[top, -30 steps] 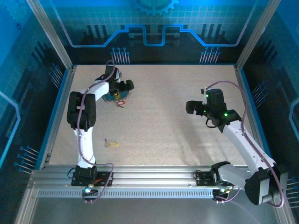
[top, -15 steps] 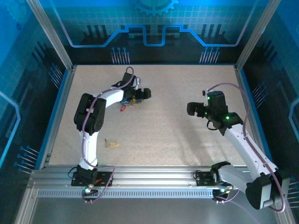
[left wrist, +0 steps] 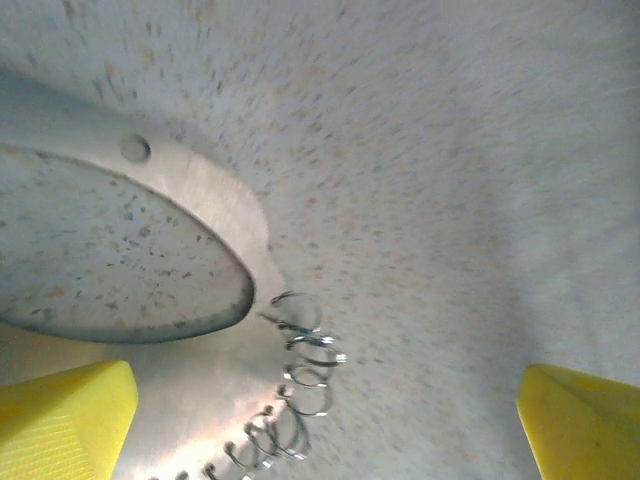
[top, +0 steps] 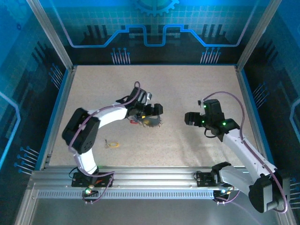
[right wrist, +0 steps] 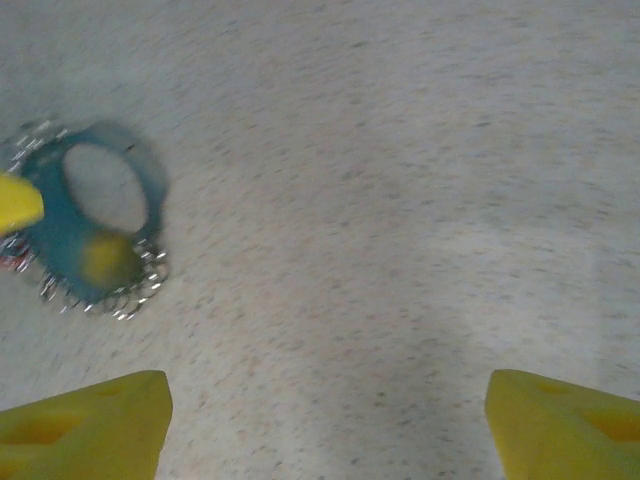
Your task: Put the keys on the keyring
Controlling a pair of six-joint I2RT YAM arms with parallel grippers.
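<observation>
The keyring's teal strap loop [top: 151,123] is being carried over mid-table, edged by a chain of several small silver rings [left wrist: 303,368]. My left gripper [top: 153,111] carries it along, open, its yellow pads [left wrist: 62,418] wide apart, with the strap [left wrist: 120,250] and rings between them. Whether a finger hooks the loop I cannot tell. A red-headed key [top: 133,123] sits at the strap's left side. The yellow-headed key [top: 112,145] lies alone near the front left. My right gripper [top: 189,117] is open to the right of the strap [right wrist: 75,225], above bare table.
The speckled table [top: 187,89] is walled by a blue rail and metal posts. Both arm bases sit on the rail at the near edge [top: 150,180]. Open floor lies between the two grippers and toward the back.
The left arm has swung from the back left toward the middle, and the strap, rings and red key came along with it. The right gripper drifted slightly left and nearer.
</observation>
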